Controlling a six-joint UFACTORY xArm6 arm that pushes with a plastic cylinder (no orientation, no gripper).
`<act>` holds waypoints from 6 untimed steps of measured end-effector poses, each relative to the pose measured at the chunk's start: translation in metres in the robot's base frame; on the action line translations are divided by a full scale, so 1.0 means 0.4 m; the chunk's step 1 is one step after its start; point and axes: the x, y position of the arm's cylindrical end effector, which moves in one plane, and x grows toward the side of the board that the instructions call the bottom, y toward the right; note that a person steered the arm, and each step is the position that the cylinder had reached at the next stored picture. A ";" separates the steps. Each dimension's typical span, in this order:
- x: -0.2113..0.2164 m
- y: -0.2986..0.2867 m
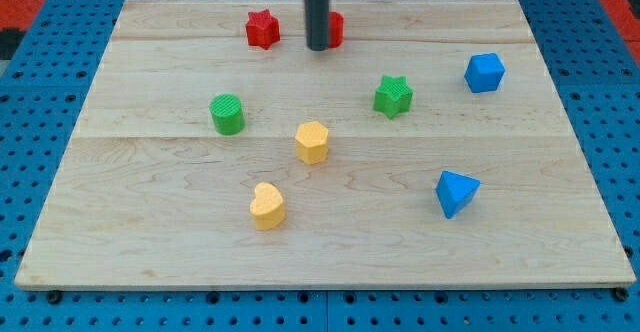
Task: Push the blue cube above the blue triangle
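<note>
The blue cube [484,73] sits near the board's right edge, toward the view's top. The blue triangle [456,193] lies below it, slightly to the left, in the lower right part of the board. My tip [318,47] is at the view's top centre, far to the left of the blue cube. It stands just in front of a red block [335,29] that it partly hides.
A red star [262,29] lies left of my tip. A green star [393,96] sits between my tip and the blue cube. A green cylinder [227,114], a yellow hexagon [312,142] and a yellow heart [267,206] lie on the wooden board [150,222].
</note>
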 end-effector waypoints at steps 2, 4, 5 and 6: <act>-0.074 0.118; -0.020 -0.090; -0.018 0.065; -0.030 0.180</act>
